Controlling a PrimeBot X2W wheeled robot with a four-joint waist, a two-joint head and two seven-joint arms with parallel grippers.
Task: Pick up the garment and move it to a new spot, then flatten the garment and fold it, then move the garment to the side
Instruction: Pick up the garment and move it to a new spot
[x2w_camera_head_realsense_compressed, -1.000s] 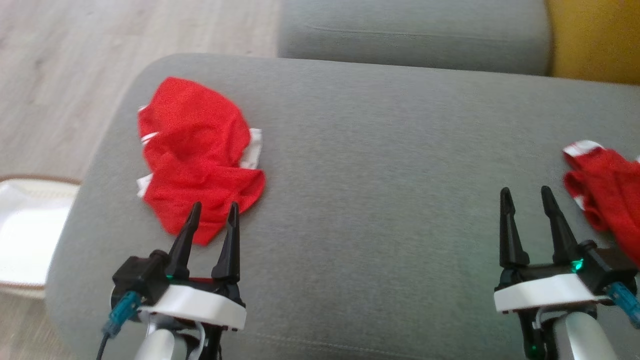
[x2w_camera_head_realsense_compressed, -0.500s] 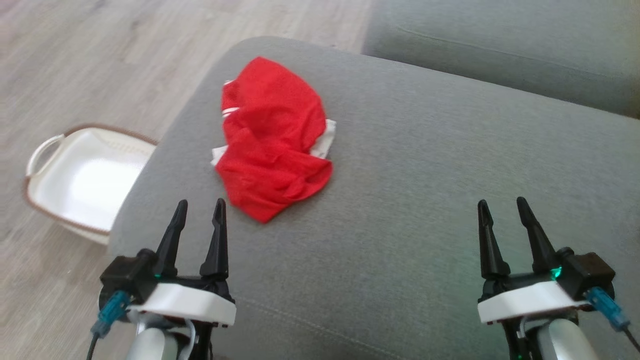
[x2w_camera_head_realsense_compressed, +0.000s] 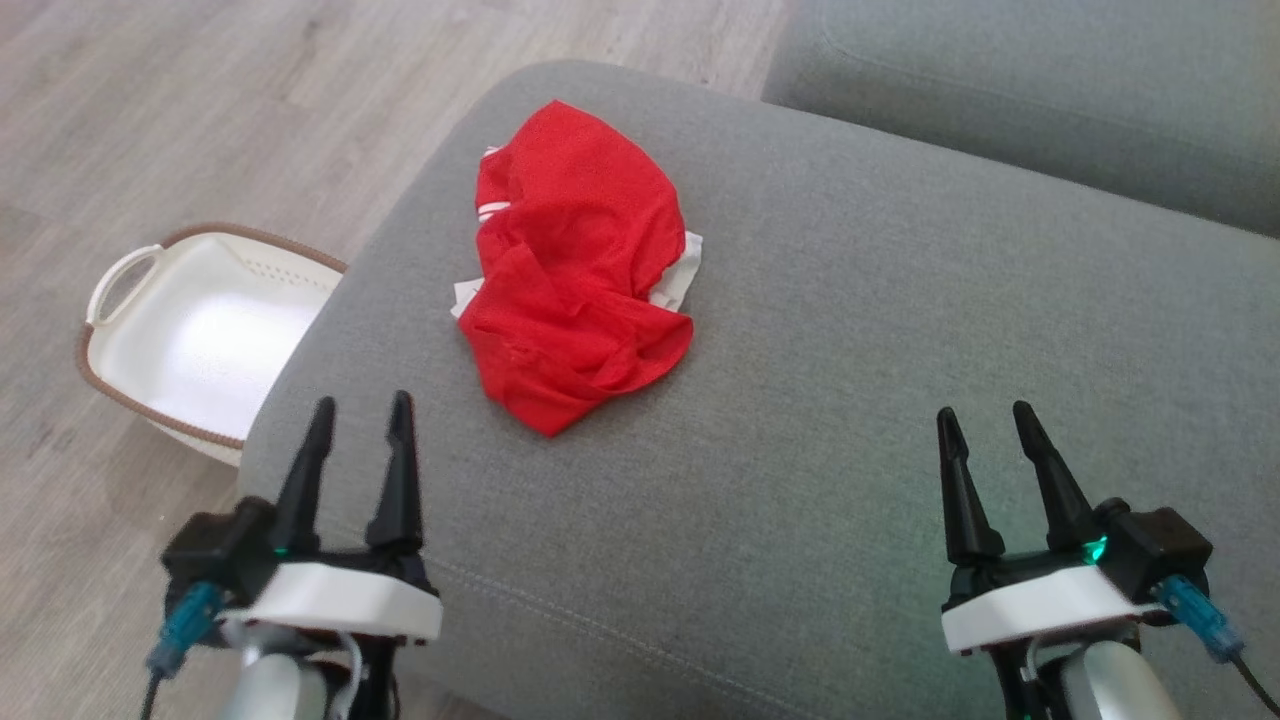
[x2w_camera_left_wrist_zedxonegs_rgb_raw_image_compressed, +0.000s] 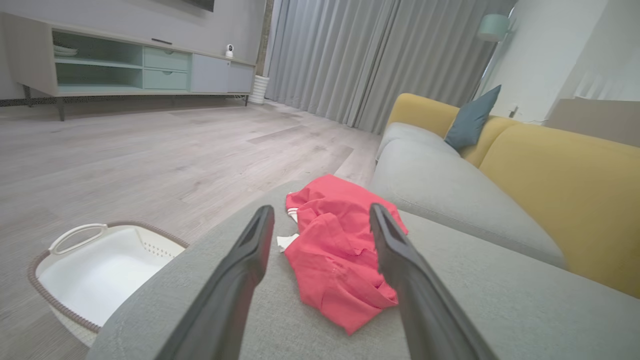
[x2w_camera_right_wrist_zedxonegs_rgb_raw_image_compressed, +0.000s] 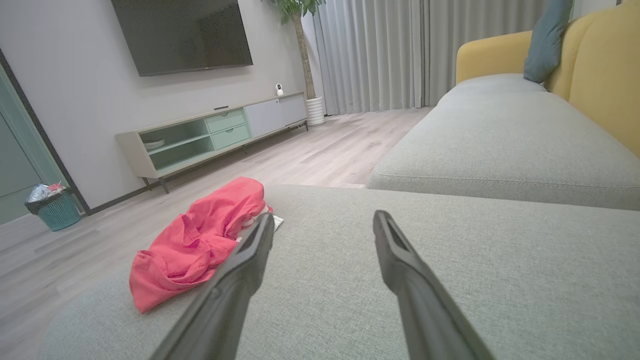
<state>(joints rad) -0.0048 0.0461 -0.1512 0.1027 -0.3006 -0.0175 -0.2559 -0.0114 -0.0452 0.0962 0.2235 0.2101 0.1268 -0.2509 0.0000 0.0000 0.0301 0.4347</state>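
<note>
A crumpled red garment (x2w_camera_head_realsense_compressed: 575, 265) with white trim lies in a heap on the grey sofa seat (x2w_camera_head_realsense_compressed: 850, 330), near its left end. My left gripper (x2w_camera_head_realsense_compressed: 360, 415) is open and empty, hovering over the seat's front left corner, below and left of the heap. Along its fingers the garment (x2w_camera_left_wrist_zedxonegs_rgb_raw_image_compressed: 335, 250) lies just ahead. My right gripper (x2w_camera_head_realsense_compressed: 980, 420) is open and empty over the seat, far to the right of the heap. From that wrist the garment (x2w_camera_right_wrist_zedxonegs_rgb_raw_image_compressed: 200, 242) sits off to the left.
A white laundry basket (x2w_camera_head_realsense_compressed: 130, 290) with a brown rim stands on the wooden floor beside the seat's left end. A second grey cushion (x2w_camera_head_realsense_compressed: 1050, 90) lies beyond. Yellow backrest (x2w_camera_left_wrist_zedxonegs_rgb_raw_image_compressed: 560, 185), blue pillow (x2w_camera_left_wrist_zedxonegs_rgb_raw_image_compressed: 470, 122) and TV cabinet (x2w_camera_right_wrist_zedxonegs_rgb_raw_image_compressed: 210, 137) stand further off.
The head camera has swung left, bringing the basket into view and dropping a second red garment out at the right. The left gripper now sits left of the heap instead of over its edge.
</note>
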